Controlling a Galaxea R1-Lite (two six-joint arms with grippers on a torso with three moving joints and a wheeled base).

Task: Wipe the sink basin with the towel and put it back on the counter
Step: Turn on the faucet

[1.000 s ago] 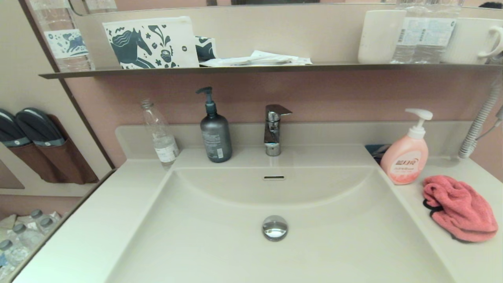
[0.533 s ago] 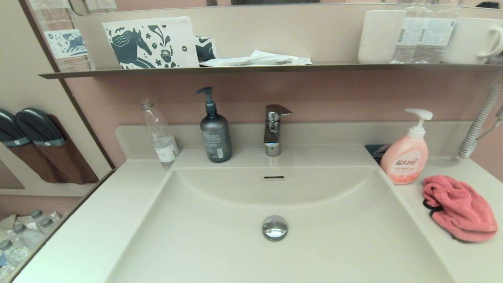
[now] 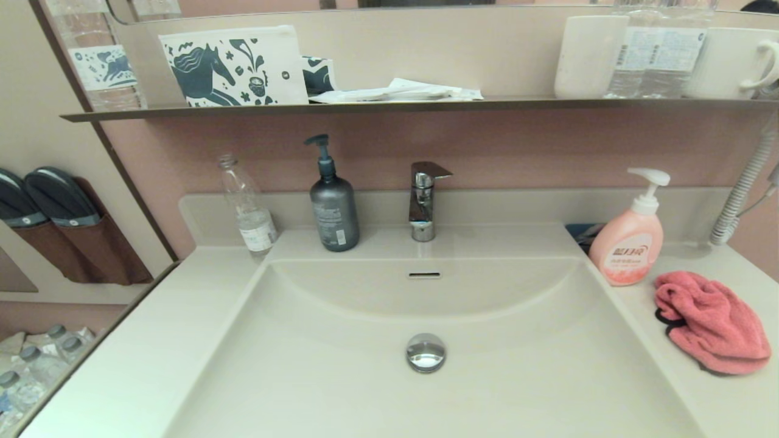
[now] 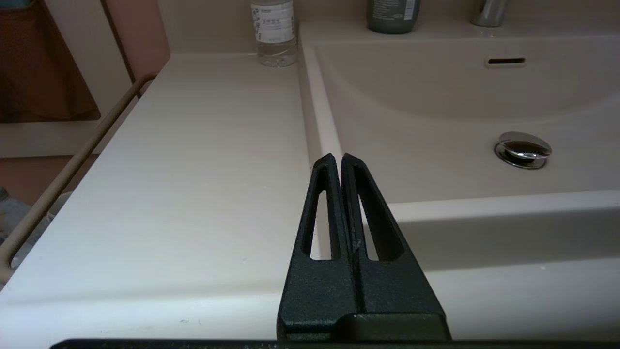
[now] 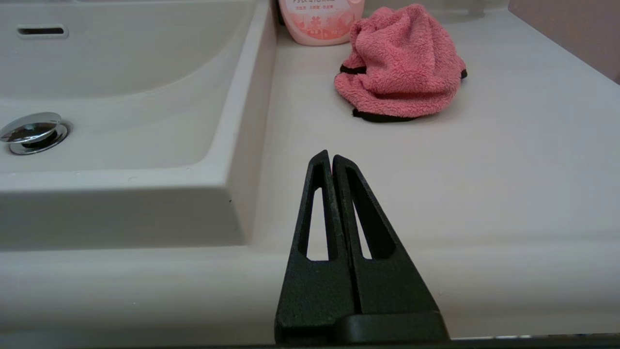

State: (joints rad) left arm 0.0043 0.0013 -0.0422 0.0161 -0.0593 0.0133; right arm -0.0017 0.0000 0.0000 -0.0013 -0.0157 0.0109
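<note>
The coral-pink towel (image 3: 712, 322) (image 5: 399, 63) lies bunched up on the cream counter (image 3: 724, 395) to the right of the sink basin (image 3: 341, 316), beside the pink soap bottle. A chrome drain plug (image 3: 426, 352) sits in the middle of the basin. My right gripper (image 5: 331, 157) is shut and holds nothing; it hovers at the counter's front edge, well short of the towel. My left gripper (image 4: 337, 158) is also shut and holds nothing, at the front edge of the counter on the basin's left. Neither gripper shows in the head view.
A pink soap bottle (image 3: 627, 240) stands just behind the towel. A grey pump bottle (image 3: 333, 207), a clear plastic bottle (image 3: 248, 210) and the chrome tap (image 3: 424, 198) line the back edge. A dark shelf (image 3: 395, 107) above carries cups and a pouch.
</note>
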